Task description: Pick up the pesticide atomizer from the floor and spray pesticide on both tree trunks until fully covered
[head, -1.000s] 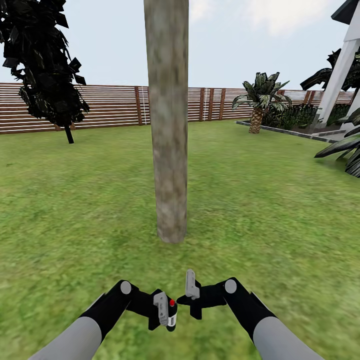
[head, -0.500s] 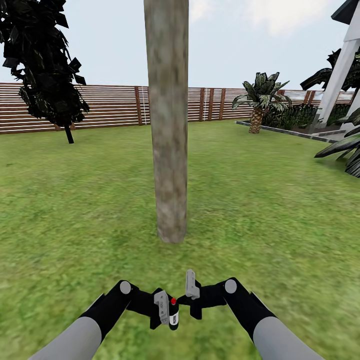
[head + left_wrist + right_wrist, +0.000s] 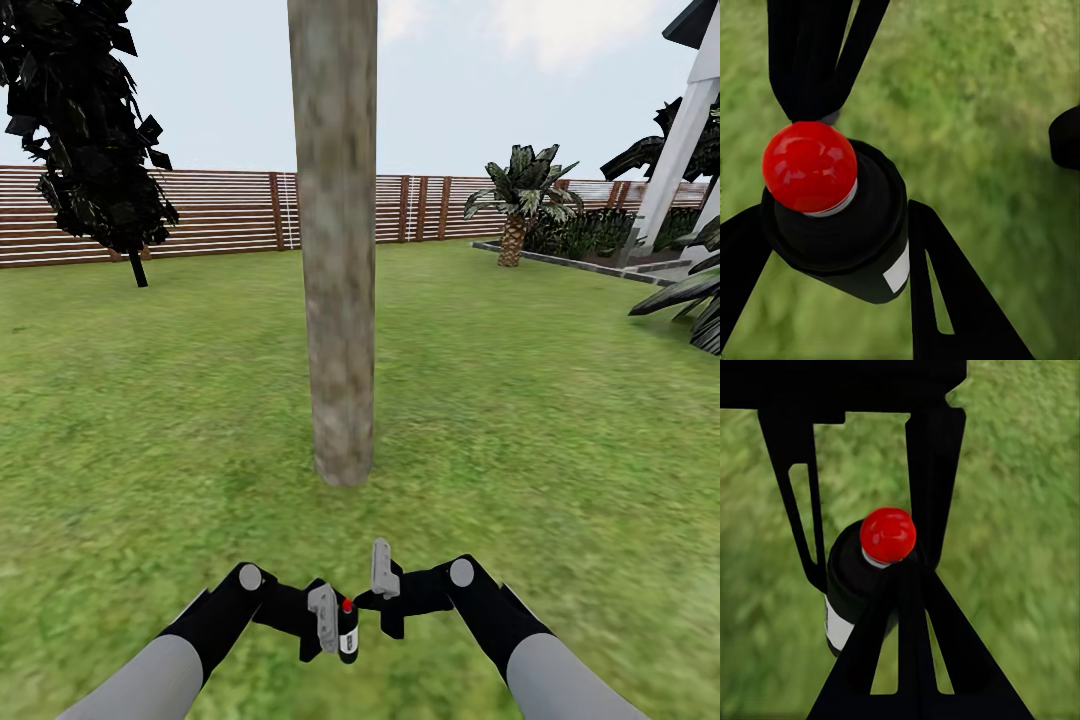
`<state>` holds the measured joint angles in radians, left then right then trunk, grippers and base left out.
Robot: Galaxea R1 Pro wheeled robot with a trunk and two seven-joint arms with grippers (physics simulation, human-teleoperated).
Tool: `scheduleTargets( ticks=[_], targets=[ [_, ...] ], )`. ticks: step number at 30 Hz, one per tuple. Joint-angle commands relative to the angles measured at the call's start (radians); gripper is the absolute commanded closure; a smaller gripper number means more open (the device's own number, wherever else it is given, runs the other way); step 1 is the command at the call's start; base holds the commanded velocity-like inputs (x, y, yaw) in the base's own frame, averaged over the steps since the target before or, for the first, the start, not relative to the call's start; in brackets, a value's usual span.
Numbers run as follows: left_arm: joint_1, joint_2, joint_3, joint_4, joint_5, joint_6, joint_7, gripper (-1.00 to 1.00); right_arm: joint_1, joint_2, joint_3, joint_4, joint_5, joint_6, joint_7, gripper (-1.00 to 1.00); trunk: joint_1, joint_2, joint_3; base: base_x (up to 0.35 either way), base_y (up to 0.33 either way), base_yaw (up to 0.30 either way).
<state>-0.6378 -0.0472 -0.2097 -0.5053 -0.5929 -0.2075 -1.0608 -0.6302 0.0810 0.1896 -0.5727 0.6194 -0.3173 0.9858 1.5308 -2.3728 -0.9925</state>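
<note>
Tree trunk (image 3: 338,250) is cut off at the top of the head view; its crown is not seen. Its base stands on the lawn (image 3: 560,420), ahead of both arms. The left gripper (image 3: 335,620) is seen low in the head view, its fingers (image 3: 945,300) closed around the pesticide atomizer (image 3: 346,630), a black bottle with a red cap, held upright between them. Just beside it, the right gripper (image 3: 385,590) is seen; whether its fingers are wide or narrow cannot be told. Fence (image 3: 220,210) is noted behind.
</note>
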Motion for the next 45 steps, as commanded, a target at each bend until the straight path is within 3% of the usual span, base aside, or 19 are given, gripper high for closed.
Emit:
scheduleTargets(
  ticks=[1, 15, 23, 32, 33, 35, 44, 45],
  targets=[
    [0.0, 0.0, 0.001, -0.001, -0.008, -0.012, 0.0, 1.0, 0.0, 0.0, -0.001, -0.001, 0.008, -0.005, 0.001, 1.0, 0.0, 0.0, -0.001, 0.0, 0.0, 0.0],
    [0.0, -0.001, 0.003, 0.0, -0.007, -0.016, -0.001, 1.0, 0.0, 0.0, -0.001, -0.001, 0.008, -0.005, 0.001, 1.0, 0.0, 0.0, -0.001, 0.0, 0.0, 0.0],
    [0.0, -0.001, 0.0, 0.001, 0.044, -0.023, -0.002, 1.0, 0.0, 0.0, -0.001, -0.001, 0.008, -0.005, 0.001, 1.0, 0.0, 0.0, -0.001, 0.0, 0.0, 0.0],
    [0.0, -0.002, -0.002, 0.001, 0.047, -0.023, -0.002, 1.0, 0.0, 0.0, -0.001, -0.001, 0.01, -0.005, 0.001, 1.0, 0.0, 0.0, -0.001, 0.0, 0.0, 0.0],
    [0.004, 0.133, -0.013, 0.004, -0.031, -0.018, 0.001, 1.0, 0.0, 0.0, -0.001, -0.001, 0.01, -0.005, 0.001, 1.0, 0.0, 0.0, -0.001, 0.0, 0.0, 0.0],
    [0.007, 0.151, -0.013, 0.004, -0.037, -0.019, 0.001, 1.0, 0.0, 0.0, -0.001, -0.001, 0.01, -0.005, 0.001, 1.0, 0.0, 0.0, -0.001, 0.0, 0.0, 0.0],
    [0.009, 0.162, -0.013, 0.003, -0.039, -0.021, 0.001, 1.0, 0.0, 0.0, -0.002, 0.0, 0.01, -0.005, 0.001, 1.0, 0.0, 0.0, -0.001, 0.0, 0.0, 0.0],
    [0.011, 0.179, -0.013, 0.003, -0.039, -0.022, 0.001, 1.0, 0.0, 0.0, -0.002, 0.001, 0.011, -0.005, 0.001, 1.0, 0.0, 0.0, -0.001, 0.0, 0.0, 0.0]
  ],
)
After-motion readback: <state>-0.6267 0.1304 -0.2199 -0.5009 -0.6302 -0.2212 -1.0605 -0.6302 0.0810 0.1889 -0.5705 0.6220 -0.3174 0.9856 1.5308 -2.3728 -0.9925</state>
